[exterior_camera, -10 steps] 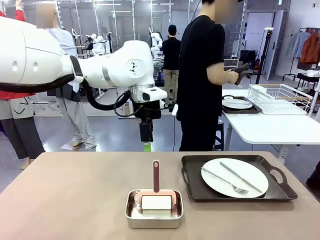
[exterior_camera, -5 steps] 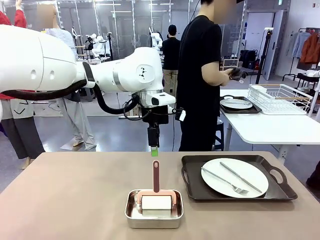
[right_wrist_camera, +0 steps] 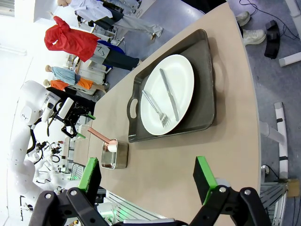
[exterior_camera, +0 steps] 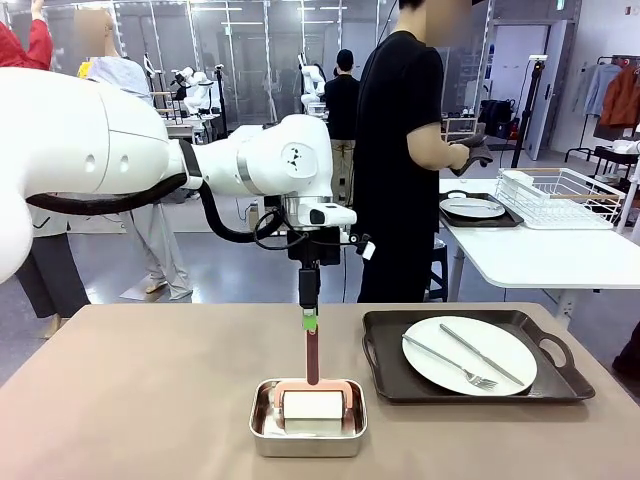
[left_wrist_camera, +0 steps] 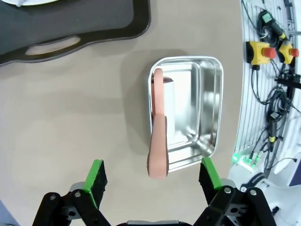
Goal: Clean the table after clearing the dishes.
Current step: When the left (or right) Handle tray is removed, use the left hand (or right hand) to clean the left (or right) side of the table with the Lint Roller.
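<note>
Left arm has swung right and dropped since a second ago. Front view: the left tool (exterior_camera: 311,322) sits right at the top of the roller (exterior_camera: 312,352) handle, where before it hung higher and further left. Roller stands in the pan (exterior_camera: 307,432), near middle of the worktop (exterior_camera: 140,400). The plate (exterior_camera: 469,355) with fork and knife is on its tray (exterior_camera: 385,385) to the right, not cleared.

Left wrist view: jaws wide, green pads either side of the handle tip, not touching it. Looks like the grab-the-roller step. Next it needs to sink a bit and squeeze the handle.

Right wrist view: right tool (right_wrist_camera: 146,172) is wide too, holding nothing, looking across the worktop at the plate.
</note>
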